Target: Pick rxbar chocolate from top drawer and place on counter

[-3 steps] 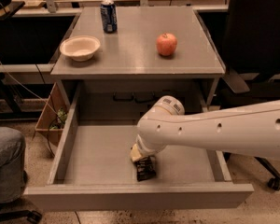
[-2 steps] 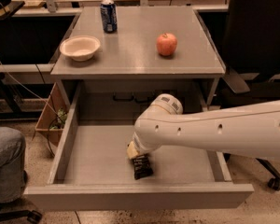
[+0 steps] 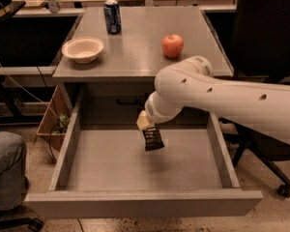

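Note:
The rxbar chocolate (image 3: 153,138), a dark wrapper with white lettering, hangs from my gripper (image 3: 146,124) in mid-air above the floor of the open top drawer (image 3: 140,202). The gripper is shut on the bar's upper end and sits at the end of my white arm (image 3: 217,93), which reaches in from the right. The bar is clear of the drawer bottom and below the level of the counter (image 3: 135,52). The counter lies directly behind the drawer.
On the counter stand a blue soda can (image 3: 112,16) at the back, a cream bowl (image 3: 82,49) at the left and a red apple (image 3: 172,46) at the right. A person's knee (image 3: 5,173) is at the left, a chair (image 3: 266,28) at the right.
My gripper has risen from the drawer floor with the rxbar chocolate held in it; the bar now hangs in the air, further back in the drawer.

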`<state>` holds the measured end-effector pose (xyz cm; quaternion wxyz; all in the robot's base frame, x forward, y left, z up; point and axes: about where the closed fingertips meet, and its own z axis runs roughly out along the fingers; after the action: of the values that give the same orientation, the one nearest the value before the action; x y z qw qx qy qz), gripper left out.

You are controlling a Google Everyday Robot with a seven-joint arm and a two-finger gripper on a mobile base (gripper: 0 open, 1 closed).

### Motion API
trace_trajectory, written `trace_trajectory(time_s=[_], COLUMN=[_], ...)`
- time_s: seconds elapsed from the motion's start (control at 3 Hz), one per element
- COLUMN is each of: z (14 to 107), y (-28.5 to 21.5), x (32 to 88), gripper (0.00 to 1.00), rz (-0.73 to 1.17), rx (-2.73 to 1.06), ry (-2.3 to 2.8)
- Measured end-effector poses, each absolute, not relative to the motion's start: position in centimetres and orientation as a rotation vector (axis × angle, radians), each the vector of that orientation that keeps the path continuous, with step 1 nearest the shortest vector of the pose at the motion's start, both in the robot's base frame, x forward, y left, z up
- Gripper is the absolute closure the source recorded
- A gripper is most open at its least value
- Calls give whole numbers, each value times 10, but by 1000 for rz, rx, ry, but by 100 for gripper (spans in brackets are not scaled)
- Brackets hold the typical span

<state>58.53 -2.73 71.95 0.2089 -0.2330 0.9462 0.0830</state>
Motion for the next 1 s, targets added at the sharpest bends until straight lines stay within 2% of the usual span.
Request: trace_trajectory(time_s=[0.67,1.0], z=[855,855], y=[-70,-70], x=[611,611], gripper=[100,100], rz=[198,198], rx=[-755,-755], ry=[2508,2508])
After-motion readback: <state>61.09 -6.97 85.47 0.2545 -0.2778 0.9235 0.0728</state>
